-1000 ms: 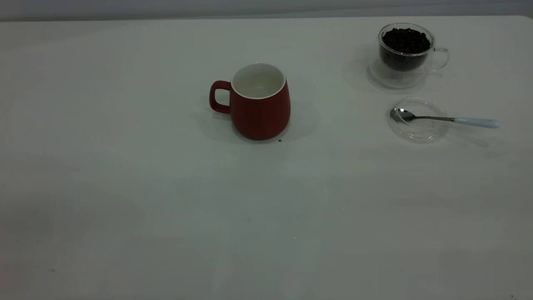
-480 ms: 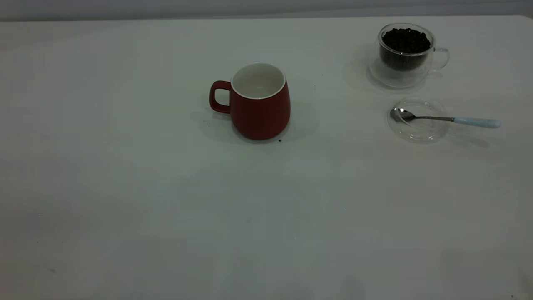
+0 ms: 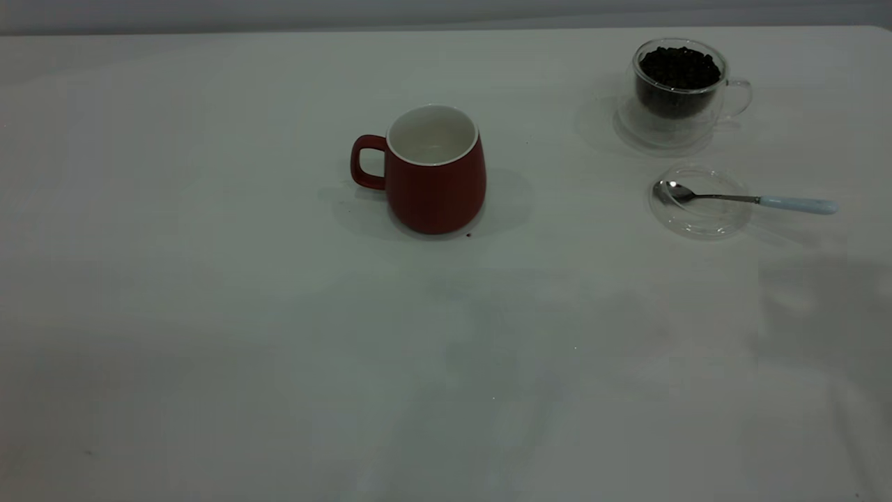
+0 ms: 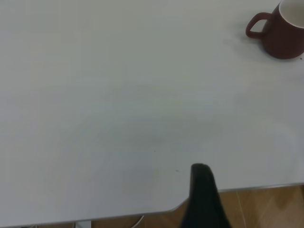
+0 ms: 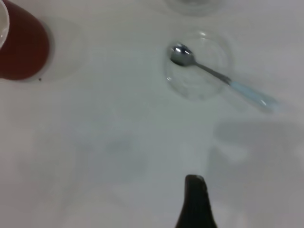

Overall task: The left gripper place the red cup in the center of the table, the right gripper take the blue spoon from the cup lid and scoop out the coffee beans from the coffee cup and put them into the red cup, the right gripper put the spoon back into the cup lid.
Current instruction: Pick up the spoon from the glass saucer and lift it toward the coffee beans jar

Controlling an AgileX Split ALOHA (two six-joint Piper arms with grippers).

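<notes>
Red cup [image 3: 435, 171] mid-table, unmarked; spoon [image 3: 739, 199] on lid [image 3: 699, 222]; jaws' state indiscernible.

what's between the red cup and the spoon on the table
Nothing: bare white table separates the red cup from the spoon lying across the clear lid, as the exterior view shows.
</notes>
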